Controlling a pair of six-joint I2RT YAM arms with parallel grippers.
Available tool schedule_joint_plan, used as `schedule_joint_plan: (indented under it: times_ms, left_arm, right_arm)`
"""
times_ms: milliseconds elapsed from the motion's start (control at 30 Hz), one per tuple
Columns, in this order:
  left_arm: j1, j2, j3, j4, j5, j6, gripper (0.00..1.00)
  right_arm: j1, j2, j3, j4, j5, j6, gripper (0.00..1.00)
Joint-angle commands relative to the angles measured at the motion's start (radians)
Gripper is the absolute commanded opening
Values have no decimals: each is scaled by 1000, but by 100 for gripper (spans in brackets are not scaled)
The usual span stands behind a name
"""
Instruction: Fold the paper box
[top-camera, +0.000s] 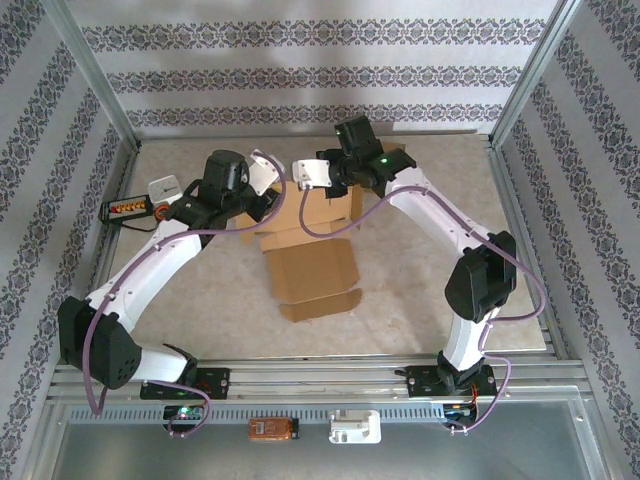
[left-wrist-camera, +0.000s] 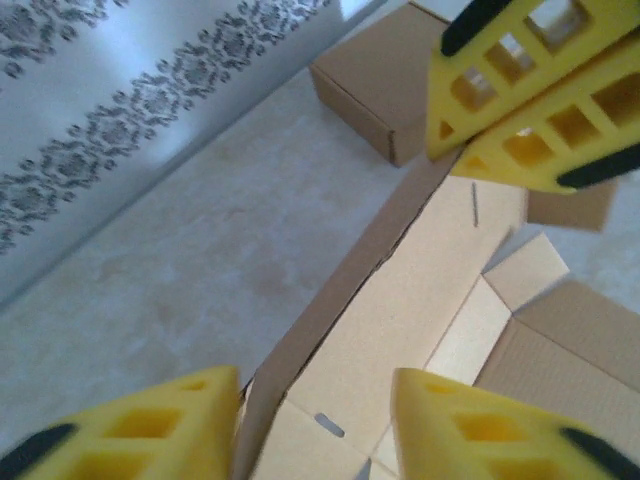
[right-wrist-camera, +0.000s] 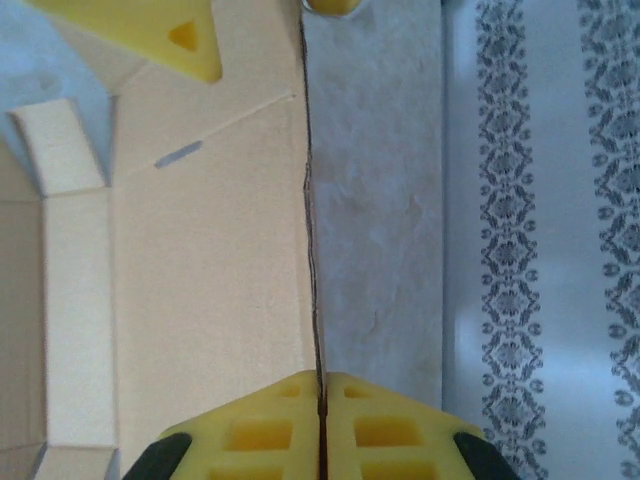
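Patterned backdrop (top-camera: 300, 80), brown paper box (top-camera: 310, 270), left jaws parted astride its raised side, right jaws clamped on it

**What lay on my table**

The table (top-camera: 200, 300) under me was pale beige with a mottled, stone-like pattern. A cardboard box (top-camera: 312, 272) lay opened out near its middle, its flaps spread toward my side and one far wall standing up. Beyond it, by the back edge, sat a closed brown box (left-wrist-camera: 370, 70). At the far left lay a small black device (top-camera: 128, 207) with coloured buttons, and a white object (top-camera: 163, 187) just beside it.
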Motion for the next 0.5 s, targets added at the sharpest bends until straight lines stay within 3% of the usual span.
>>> schedule_joint_plan:
  times_ms: [0, 67, 167, 300, 467]
  left_arm:
    - [-12, -50, 44, 38, -120, -224, 60]
    - [-8, -73, 67, -6, -178, -360, 66]
    - [26, -89, 96, -80, -166, -571, 65]
    - [142, -67, 109, -143, 28, -855, 56]
    - [253, 1, 54, -8, 355, -1096, 42]
  right_arm:
    - [33, -86, -38, 78, 220, 318, 9]
    - [59, -132, -103, 145, 357, 409, 9]
    - [99, -202, -232, 273, 521, 518, 9]
    - [126, -263, -351, 348, 638, 696, 9]
    - [130, -328, -490, 413, 679, 850, 10]
